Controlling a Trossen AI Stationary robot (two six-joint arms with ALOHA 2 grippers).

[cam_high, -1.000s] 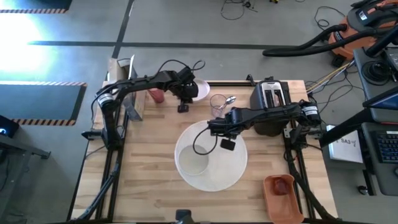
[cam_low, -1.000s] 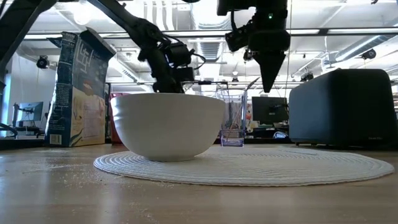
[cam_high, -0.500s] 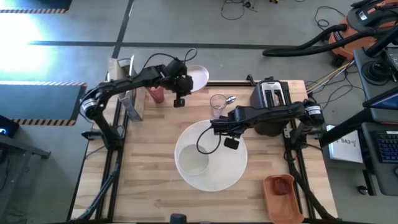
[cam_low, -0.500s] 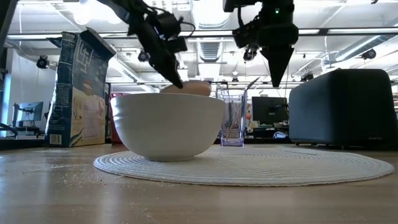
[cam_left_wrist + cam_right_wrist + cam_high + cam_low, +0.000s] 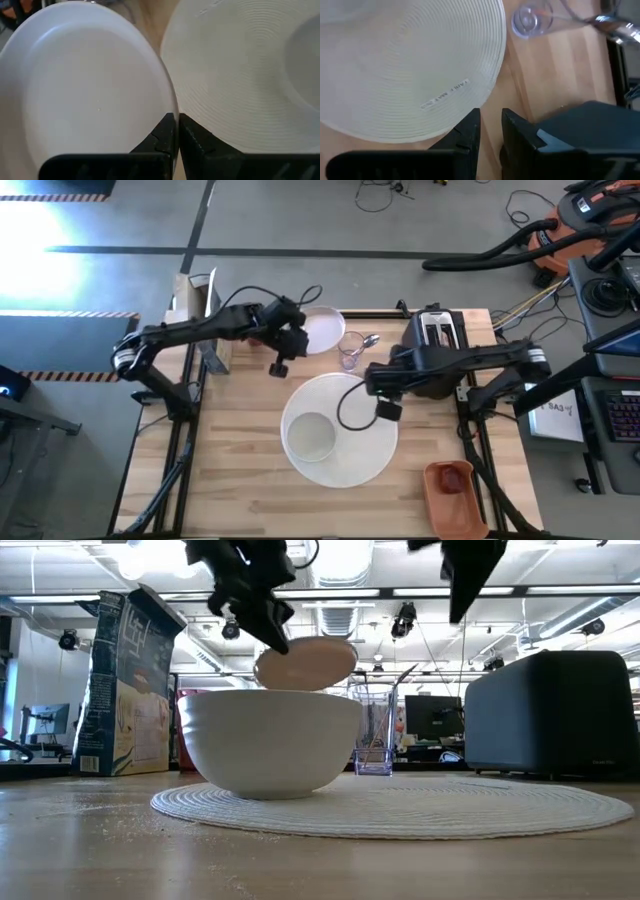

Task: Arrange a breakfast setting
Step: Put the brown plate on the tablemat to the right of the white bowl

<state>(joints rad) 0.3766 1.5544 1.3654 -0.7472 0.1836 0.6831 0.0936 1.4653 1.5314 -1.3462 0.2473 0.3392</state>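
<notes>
My left gripper [image 5: 297, 340] is shut on the small pale plate [image 5: 322, 330], held in the air over the table's far part, just beyond the round white placemat [image 5: 345, 435]. In the low view the plate [image 5: 305, 662] hangs above the rim of the white bowl [image 5: 270, 740]. The bowl [image 5: 310, 438] stands on the placemat's left part. The pink translucent cup [image 5: 350, 350] with the metal spoon [image 5: 368, 340] in it stands on the wood beyond the placemat. My right gripper [image 5: 372, 385] hovers over the placemat's right far edge, empty, with a narrow gap between its fingers [image 5: 470, 127]. No toast shows. My left gripper pinches the plate's rim [image 5: 167, 112] between its two fingers, on the plate's left side [image 5: 303, 337]. The fingers come slanting from the table's left. The plate is lifted clear of the table and tilts a little.
A black toaster [image 5: 435, 350] stands at the far right. A terracotta tray with the small red fruit [image 5: 455, 480] sits at the near right corner. A cereal box [image 5: 200, 320] stands at the far left, and a red thing [image 5: 255, 330] shows beside my left arm.
My left gripper has lifted the plate off the table's far edge and carried it up and toward the placemat; the plate now hangs above the bowl's rim height. My right gripper has risen and gone toward the table's right edge, away from the bowl.
</notes>
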